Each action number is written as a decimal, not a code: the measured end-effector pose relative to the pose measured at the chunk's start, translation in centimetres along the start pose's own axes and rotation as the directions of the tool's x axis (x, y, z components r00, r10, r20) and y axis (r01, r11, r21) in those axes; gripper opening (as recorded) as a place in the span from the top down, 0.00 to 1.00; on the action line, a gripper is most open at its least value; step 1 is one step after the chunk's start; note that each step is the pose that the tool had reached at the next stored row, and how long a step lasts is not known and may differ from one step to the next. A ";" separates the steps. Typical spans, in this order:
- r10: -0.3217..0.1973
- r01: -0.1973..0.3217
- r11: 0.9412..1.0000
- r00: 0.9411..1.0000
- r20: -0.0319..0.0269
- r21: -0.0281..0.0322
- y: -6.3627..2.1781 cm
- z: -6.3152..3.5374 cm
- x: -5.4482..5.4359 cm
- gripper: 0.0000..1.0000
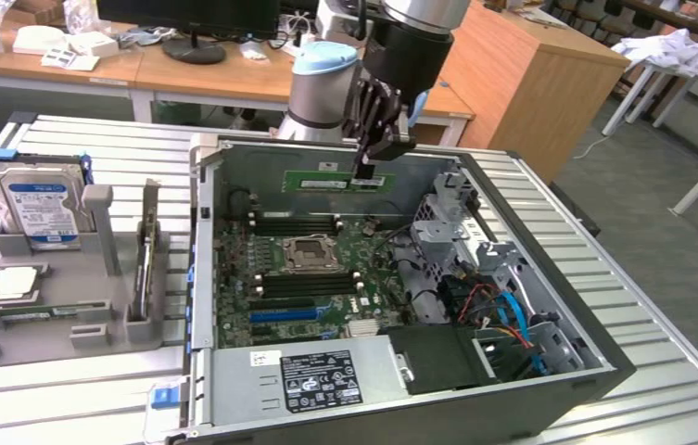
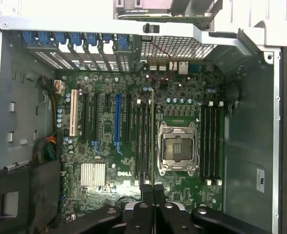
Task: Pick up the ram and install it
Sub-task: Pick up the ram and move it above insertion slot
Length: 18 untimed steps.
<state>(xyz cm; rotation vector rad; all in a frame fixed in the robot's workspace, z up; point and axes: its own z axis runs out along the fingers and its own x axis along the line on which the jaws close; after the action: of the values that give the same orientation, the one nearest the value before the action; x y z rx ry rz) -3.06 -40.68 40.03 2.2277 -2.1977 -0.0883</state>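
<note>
The ram (image 1: 318, 183) hangs over the open computer case (image 1: 577, 371), clear of the motherboard (image 1: 323, 306). Our gripper (image 1: 370, 173) has its fingers closed tight on it near one end. We judge the pickup done; seating it in a memory slot (image 1: 293, 225) is not yet done.

The case (image 1: 277, 158) lies open on top, so the hand (image 1: 370, 171) and its ram (image 1: 323, 183) have clear air straight down to the motherboard (image 2: 177, 192). At the exterior view's right, the drive cage (image 1: 448, 209) and tangled cables (image 1: 503, 320) crowd in. The power supply (image 1: 311, 371) blocks the near end.
</note>
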 end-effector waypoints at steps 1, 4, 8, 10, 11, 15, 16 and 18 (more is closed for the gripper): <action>0.000 0.000 1.000 1.000 0.000 0.000 0.00 0.00 0.0 0.89; 0.000 0.000 1.000 1.000 0.000 0.000 0.00 0.00 0.0 0.89; 0.000 0.000 1.000 1.000 0.000 0.000 0.00 -0.01 0.2 0.89; 0.000 0.000 1.000 1.000 0.000 0.000 0.00 -0.01 0.3 0.89; 0.000 0.000 1.000 1.000 0.000 0.000 0.00 -0.01 0.3 0.89; 0.000 0.000 1.000 1.000 0.000 0.000 0.01 -0.01 0.4 0.89; 0.000 0.000 1.000 1.000 0.000 0.000 0.00 -0.02 0.4 0.89; 0.000 0.000 1.000 1.000 0.000 0.000 0.00 0.00 0.4 0.89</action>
<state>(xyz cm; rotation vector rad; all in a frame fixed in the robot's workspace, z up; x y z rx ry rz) -3.06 -41.12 40.01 2.2275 -2.1976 -0.0881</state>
